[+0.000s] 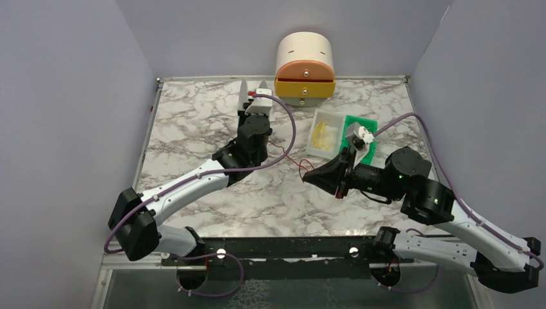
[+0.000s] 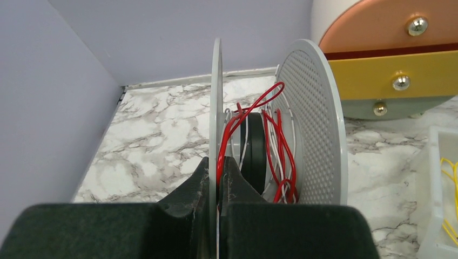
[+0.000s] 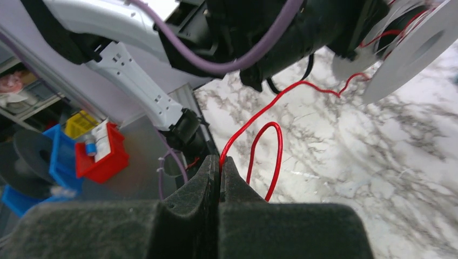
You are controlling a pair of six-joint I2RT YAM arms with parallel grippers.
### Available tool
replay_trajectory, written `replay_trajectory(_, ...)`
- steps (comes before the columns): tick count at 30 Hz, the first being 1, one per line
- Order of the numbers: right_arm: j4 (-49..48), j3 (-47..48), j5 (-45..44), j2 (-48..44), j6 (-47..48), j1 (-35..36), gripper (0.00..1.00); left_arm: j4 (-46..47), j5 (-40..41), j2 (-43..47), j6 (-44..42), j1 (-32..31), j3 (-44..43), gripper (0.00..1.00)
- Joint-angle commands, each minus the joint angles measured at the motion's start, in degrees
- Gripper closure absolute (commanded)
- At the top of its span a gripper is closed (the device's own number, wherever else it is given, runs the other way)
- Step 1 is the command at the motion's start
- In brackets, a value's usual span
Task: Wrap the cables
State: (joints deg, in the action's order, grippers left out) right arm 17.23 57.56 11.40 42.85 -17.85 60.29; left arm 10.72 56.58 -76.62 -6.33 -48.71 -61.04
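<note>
Left wrist view: the left gripper (image 2: 219, 181) is clamped shut on the plain flange of a grey plastic spool (image 2: 316, 118), whose other flange is perforated with fine holes. The red cable (image 2: 286, 151), thread-thin, glossy and springy, lies in loose, uneven turns around the spool's black hub, and one loop stands proud toward the perforated flange. Seen from above, the spool is held upright near the middle of the far edge of the marble-patterned table (image 1: 193, 122), just left of a cream, orange and yellow drawer unit (image 1: 304, 67). From the spool the cable trails in a slack, wavy line toward the table's centre. There the right gripper (image 3: 220, 162) is pinched closed on it, a narrow hairpin loop rising beside the fingers. A clear tray (image 1: 322, 114) of yellow wires (image 1: 320, 134) sits toward the far right corner. A label in a red bin (image 3: 105, 156) beyond the table is too blurred to read.
</note>
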Motion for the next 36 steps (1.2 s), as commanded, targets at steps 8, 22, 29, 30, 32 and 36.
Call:
replay_trajectory(8,14.2,19.4,-19.2,9.3,11.2,0.3,0.99,-4.9,-11.6,3.5,1.6,0.4,4.4,1.00)
replay_trajectory(22,11.7,25.8,-38.8,16.3,22.3,0.2,0.99,-20.4,-30.6,14.3,5.8,0.2,10.6,1.00)
replay_trajectory(29,7.3,25.2,-41.8,19.5,23.3,-2.8,0.99,-27.5,-41.2,21.5,3.4,-0.1,11.8,1.00)
replay_trajectory(30,7.0,25.0,-40.9,19.6,22.9,-4.3,0.99,-28.7,-42.8,22.2,2.8,-0.2,11.8,1.00)
replay_trajectory(32,7.2,24.7,-37.7,20.0,21.6,-8.1,0.99,-30.5,-45.8,24.2,1.9,-0.5,11.8,1.00)
replay_trajectory(36,8.1,23.1,-28.8,21.6,16.2,-17.7,0.99,-32.5,-50.1,28.1,1.3,-0.8,12.7,1.00)
